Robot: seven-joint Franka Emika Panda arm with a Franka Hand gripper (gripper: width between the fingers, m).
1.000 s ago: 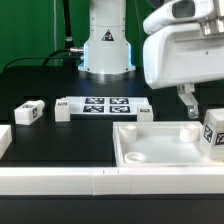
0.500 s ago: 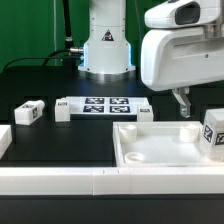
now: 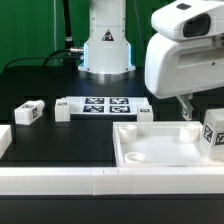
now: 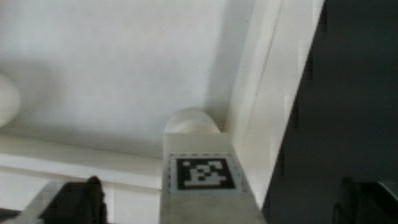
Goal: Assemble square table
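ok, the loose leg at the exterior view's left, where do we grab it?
Probably from above: open pincer closing across the long side faces of the leg, mid-length. It lies flat on the black surface with nothing touching it.

A plain green backdrop is standing well behind the jaws, filling the far side of the scene in the exterior view. A matte black table is stretching out beneath the jaws and away to the exterior view's left. Even, soft light is falling over it, leaving a faint grey sheen toward its far edge.
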